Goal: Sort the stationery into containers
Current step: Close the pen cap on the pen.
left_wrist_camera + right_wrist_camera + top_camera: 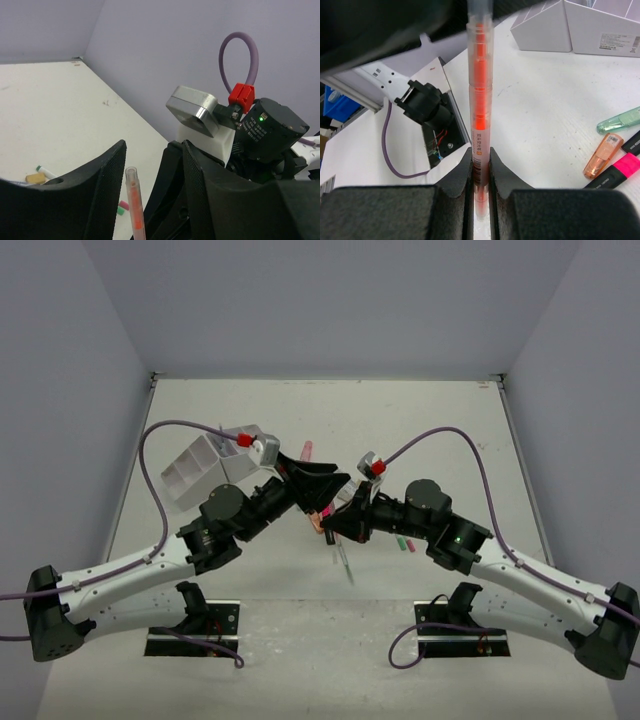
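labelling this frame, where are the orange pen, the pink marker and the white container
orange pen (479, 100), right wrist view, middle of its clear barrel
pink marker (626, 164), right wrist view, its pink section
white container (545, 32), right wrist view, its outer wall

In the right wrist view, the orange pen (479, 100) is being cut off by the top edge, and the pink marker (619, 169) by the right edge. From above, the white tray (190, 475) is being partly covered by the left arm (240, 510).
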`<state>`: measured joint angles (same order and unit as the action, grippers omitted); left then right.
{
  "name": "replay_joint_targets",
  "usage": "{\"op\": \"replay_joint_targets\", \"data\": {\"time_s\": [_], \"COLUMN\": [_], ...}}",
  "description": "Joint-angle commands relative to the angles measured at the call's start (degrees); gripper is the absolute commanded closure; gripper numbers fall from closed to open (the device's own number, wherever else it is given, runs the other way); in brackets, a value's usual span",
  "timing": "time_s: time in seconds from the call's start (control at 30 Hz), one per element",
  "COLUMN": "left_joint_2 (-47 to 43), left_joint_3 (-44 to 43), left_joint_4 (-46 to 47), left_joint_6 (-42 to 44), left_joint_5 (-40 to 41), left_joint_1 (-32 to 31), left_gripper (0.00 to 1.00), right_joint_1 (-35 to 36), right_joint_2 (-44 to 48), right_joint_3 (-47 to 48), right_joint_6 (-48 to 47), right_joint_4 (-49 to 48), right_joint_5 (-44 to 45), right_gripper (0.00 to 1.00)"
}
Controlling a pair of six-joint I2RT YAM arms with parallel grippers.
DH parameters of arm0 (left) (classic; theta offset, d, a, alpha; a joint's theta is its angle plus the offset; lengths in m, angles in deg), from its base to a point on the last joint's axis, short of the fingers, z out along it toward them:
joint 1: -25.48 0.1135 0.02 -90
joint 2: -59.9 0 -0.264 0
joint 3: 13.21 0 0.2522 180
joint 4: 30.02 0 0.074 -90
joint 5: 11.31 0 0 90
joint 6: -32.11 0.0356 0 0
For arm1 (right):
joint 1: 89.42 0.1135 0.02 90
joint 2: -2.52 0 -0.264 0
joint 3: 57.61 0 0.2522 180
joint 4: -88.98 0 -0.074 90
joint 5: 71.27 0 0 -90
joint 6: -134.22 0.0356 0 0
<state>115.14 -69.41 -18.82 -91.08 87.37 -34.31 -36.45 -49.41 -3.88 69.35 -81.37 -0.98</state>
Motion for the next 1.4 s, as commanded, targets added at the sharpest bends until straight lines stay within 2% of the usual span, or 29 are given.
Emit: {"op": "replay_joint_targets", "data": {"time_s": [0.0, 0.07, 0.17, 0.27, 0.33, 0.37, 0.5, 0.63, 0.8, 0.97, 1.07, 1.17, 1.3, 1.37], "left_joint_2": [-0.4, -0.1, 0.1, 0.1, 0.0, 0.0, 0.4, 2.2, 2.9, 3.7, 3.1, 3.6, 7.9, 13.3], "left_joint_3": [-4.2, -4.8, -4.3, -3.9, -3.3, -3.1, -1.0, 1.9, 5.8, 7.3, 8.0, 5.1, 0.9, -0.7], "left_joint_4": [-5.9, -7.2, -7.5, -7.9, -7.5, -7.6, -6.7, -5.0, -5.2, -6.9, -6.9, -11.9, -11.8, -10.9], "left_joint_6": [3.1, 2.4, 1.6, 0.7, 0.1, -0.2, -2.6, -6.0, -8.9, -10.1, -10.5, -9.0, -7.8, -8.8], "left_joint_5": [2.2, 1.9, 0.8, -0.3, -1.3, -1.7, -4.2, -7.9, -9.6, -7.6, -6.4, -5.2, -8.6, -12.2], "left_joint_1": [-0.1, -0.1, -0.1, -0.1, -0.1, -0.1, -0.1, -0.1, -2.2, -6.6, -6.8, -6.7, -6.7, -8.1], "left_gripper": [0.64, 0.74, 0.78, 0.77, 0.96, 1.0, 1.0, 1.0, 1.0, 1.0, 1.0, 1.0, 1.0, 1.0], "right_joint_1": [0.3, 0.3, 0.3, 0.4, 0.3, 0.4, 0.3, -0.9, -7.8, -10.3, -10.3, -10.3, -10.3, -10.7], "right_joint_2": [1.6, 1.9, 2.1, 2.3, 2.7, 2.9, 3.8, 2.4, -1.7, -5.0, -5.4, -4.9, -5.2, -5.4], "right_joint_3": [2.0, 2.3, 2.8, 3.3, 3.6, 3.7, 5.3, 11.8, 20.1, 25.9, 25.9, 22.5, 20.7, 22.6], "right_joint_6": [-2.1, -2.2, -2.5, -2.7, -2.9, -3.0, -3.3, -6.4, -9.9, -11.8, -12.0, -12.2, -12.3, -12.3], "right_joint_4": [-0.1, 0.2, 0.8, 1.4, 2.0, 2.2, 2.7, 3.9, 8.2, 9.3, 8.6, 7.2, 6.0, 5.9], "right_joint_5": [-0.7, -0.4, 0.1, 1.0, 2.0, 2.7, 6.1, 10.1, 7.2, 5.7, 3.9, 3.5, 3.9, 5.9], "right_gripper": [1.0, 1.0, 1.0, 1.0, 1.0, 1.0, 1.0, 1.0, 1.0, 1.0, 1.0, 1.0, 1.0, 1.0]}}
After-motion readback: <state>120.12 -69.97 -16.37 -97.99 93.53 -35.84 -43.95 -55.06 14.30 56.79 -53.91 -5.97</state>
